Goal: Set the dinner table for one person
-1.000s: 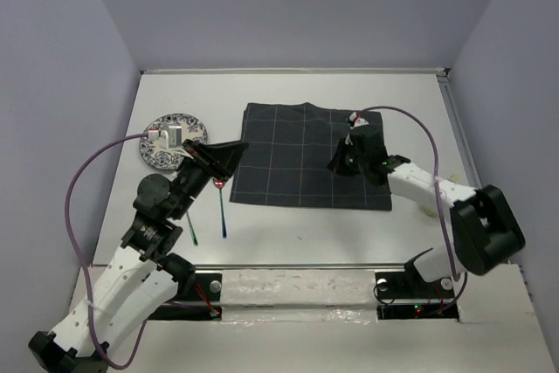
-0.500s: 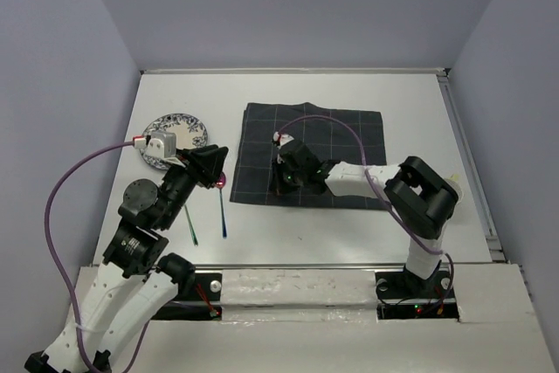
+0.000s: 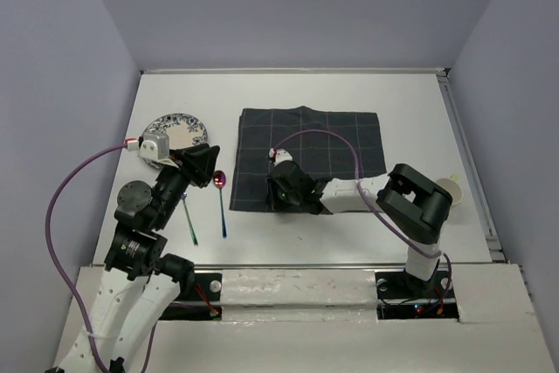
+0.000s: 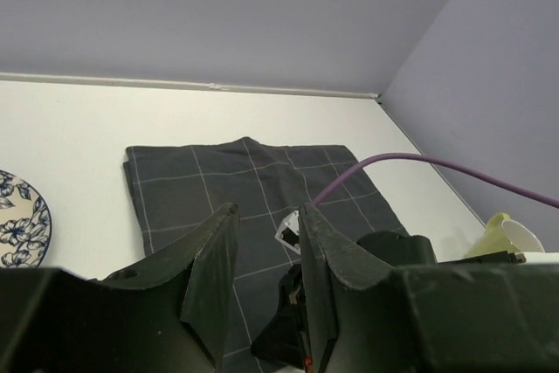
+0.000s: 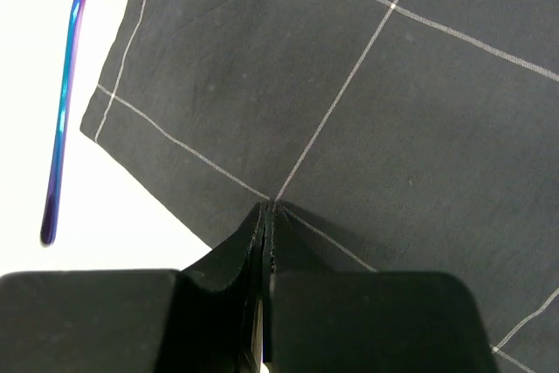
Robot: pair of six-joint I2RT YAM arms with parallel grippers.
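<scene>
Tabletop (image 3: 349,93): white, flat, fills the workspace from the arm bases to the far wall, with a metal rail (image 3: 464,146) along its right edge. A dark plaid placemat (image 3: 341,137) lies on it about centre, with its far edge rumpled. To the left of the placemat is a blue-patterned plate (image 3: 189,120), partly hidden by the left wrist. Between plate and placemat, on the near side, a spoon (image 3: 222,211) with a pinkish bowl and a blue handle lies lengthwise, bowl far. A second slim utensil (image 3: 189,223) lies just left of it; I cannot tell what kind. A pale cup (image 3: 449,189) stands right of the placemat, near the rail. Right arm is folded across to the left. Right hand (image 5: 266,207): fingers pressed together, tips on the placemat at a crossing of its grid lines, near its near-left corner. I cannot tell whether any cloth is nipped between them. Left hand (image 4: 266,216): fingers apart, nothing between them, raised between plate and placemat, pointing right.
</scene>
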